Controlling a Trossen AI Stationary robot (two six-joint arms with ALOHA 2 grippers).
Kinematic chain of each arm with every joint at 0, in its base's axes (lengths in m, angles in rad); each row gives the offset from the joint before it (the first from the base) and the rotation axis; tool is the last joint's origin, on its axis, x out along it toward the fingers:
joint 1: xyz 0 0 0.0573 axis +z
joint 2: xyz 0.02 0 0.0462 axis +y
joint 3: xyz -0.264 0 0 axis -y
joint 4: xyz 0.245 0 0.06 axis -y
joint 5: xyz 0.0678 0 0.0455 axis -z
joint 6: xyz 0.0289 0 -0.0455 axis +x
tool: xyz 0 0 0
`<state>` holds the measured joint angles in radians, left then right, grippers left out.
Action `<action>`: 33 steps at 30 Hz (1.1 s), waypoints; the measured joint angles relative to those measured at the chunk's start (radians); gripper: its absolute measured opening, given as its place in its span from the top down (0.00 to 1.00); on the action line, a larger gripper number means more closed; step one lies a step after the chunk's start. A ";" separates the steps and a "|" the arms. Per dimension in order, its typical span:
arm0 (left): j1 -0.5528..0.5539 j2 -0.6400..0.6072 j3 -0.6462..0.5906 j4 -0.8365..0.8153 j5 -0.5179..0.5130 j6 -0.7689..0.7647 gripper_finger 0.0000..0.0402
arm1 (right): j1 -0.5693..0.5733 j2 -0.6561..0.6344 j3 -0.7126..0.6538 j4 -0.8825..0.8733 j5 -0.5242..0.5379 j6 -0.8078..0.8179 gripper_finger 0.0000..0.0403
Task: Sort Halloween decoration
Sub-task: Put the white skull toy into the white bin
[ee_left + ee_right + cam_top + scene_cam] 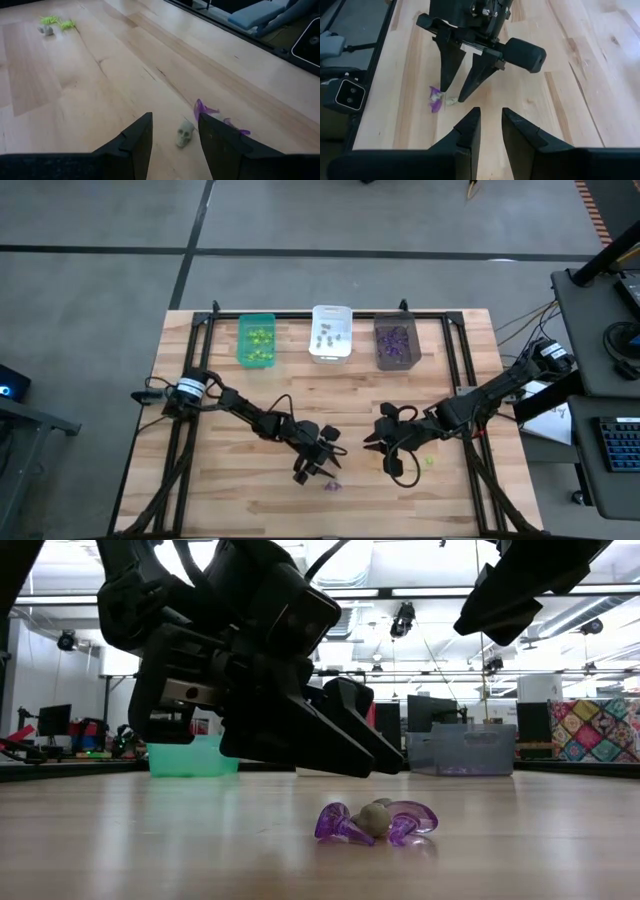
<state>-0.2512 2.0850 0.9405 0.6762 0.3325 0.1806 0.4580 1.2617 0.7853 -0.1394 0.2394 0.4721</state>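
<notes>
Wooden table (268, 392) — slatted top, black frame, carrying three bins in a row at its 12 o'clock edge: green bin (256, 340), white bin (331, 332), dark grey bin (396, 341).

Green bin is holding yellow-green trinkets (260, 345); white bin is holding greyish trinkets (329, 334); dark grey bin is holding purple trinkets (396, 340).

Loose items: a small grey skull (184, 133) is lying on the wood toward the table's 6 o'clock edge, touching a purple trinket (206, 108) on its near side; in the low view the skull (375, 818) is sitting between two purple pieces (340, 825).

Two yellow-green spiders (57, 22) and another greyish piece (46, 30) are lying well apart from that cluster, near the right arm, at about 3 o'clock of it.

Left gripper (175, 137) is reaching in from 9 o'clock and hovering just above the cluster, fingers spread and released, one on either side of the skull, not closed on it.

Right gripper (490, 125) is hanging at about 3 o'clock of the left one, pointing toward it — fingers parted by a narrow gap, grasping nothing.
</notes>
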 joint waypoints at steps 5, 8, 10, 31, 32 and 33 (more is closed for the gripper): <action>0.000 0.000 0.000 0.000 0.000 0.000 0.65 | 0.000 0.000 0.000 0.000 0.000 0.000 0.83; 0.000 0.000 0.000 0.000 0.000 0.000 0.65 | 0.000 0.000 0.000 0.000 0.000 0.000 0.83; 0.000 0.000 0.000 0.000 0.000 -0.001 0.65 | 0.000 0.000 0.000 0.000 0.000 0.000 0.83; 0.000 0.054 0.000 0.064 0.023 -0.044 0.65 | 0.000 0.000 0.000 0.000 0.008 0.000 0.83; 0.000 0.063 0.000 0.083 0.036 -0.058 0.65 | 0.000 0.000 0.000 0.000 0.008 0.000 0.83; 0.002 0.072 0.000 0.097 0.044 -0.066 0.65 | 0.000 0.000 0.000 0.000 0.008 0.000 0.83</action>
<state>-0.2493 2.1568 0.9401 0.7732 0.3760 0.1144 0.4576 1.2617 0.7853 -0.1391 0.2478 0.4717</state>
